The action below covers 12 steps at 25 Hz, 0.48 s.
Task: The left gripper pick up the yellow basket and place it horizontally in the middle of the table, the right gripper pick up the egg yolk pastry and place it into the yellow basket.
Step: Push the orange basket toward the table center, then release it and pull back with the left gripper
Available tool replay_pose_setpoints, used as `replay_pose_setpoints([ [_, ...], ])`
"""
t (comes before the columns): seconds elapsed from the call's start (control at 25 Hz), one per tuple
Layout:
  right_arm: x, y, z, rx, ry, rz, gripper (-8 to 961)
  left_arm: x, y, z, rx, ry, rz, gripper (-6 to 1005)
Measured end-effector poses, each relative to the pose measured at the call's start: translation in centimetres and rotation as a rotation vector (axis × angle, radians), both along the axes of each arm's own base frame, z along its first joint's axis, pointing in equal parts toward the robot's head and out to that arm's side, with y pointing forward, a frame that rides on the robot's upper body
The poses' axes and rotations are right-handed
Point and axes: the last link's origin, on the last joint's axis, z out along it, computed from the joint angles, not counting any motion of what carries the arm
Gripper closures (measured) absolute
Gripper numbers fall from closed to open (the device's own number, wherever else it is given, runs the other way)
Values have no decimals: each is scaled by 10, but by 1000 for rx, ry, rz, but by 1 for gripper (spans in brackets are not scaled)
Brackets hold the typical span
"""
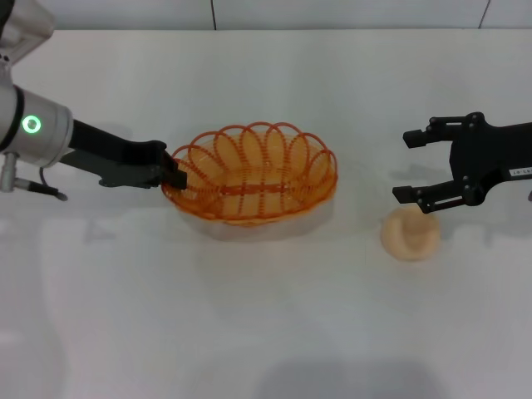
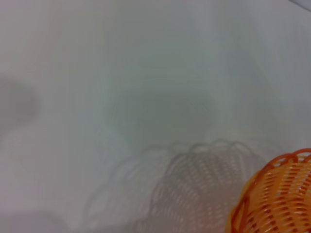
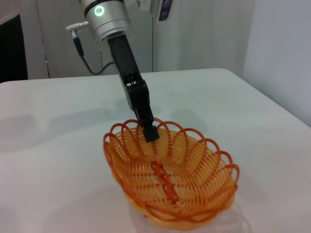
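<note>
The yellow basket (image 1: pixel 249 173) lies lengthwise at the middle of the white table (image 1: pixel 249 332). My left gripper (image 1: pixel 176 175) is shut on the rim at the basket's left end. The right wrist view shows this claw (image 3: pixel 150 132) clamped over the rim of the basket (image 3: pixel 170 174). A shadow under the basket suggests that it hangs just off the table. A corner of the basket (image 2: pixel 277 194) shows in the left wrist view. The egg yolk pastry (image 1: pixel 410 234) lies on the table to the basket's right. My right gripper (image 1: pixel 402 166) is open, just behind and above the pastry, apart from it.
The table's far edge meets a grey wall (image 1: pixel 332 12) at the back. The table's right edge (image 3: pixel 272 102) shows in the right wrist view. White tabletop stretches in front of the basket and the pastry.
</note>
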Motion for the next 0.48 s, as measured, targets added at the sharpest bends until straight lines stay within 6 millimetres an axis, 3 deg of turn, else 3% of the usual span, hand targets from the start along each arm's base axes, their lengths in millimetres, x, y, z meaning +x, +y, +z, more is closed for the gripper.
replay_pose_setpoints([
  [0.48,0,1,2,4,-11,11,113,23,9,-31,-15,66,-27,916],
])
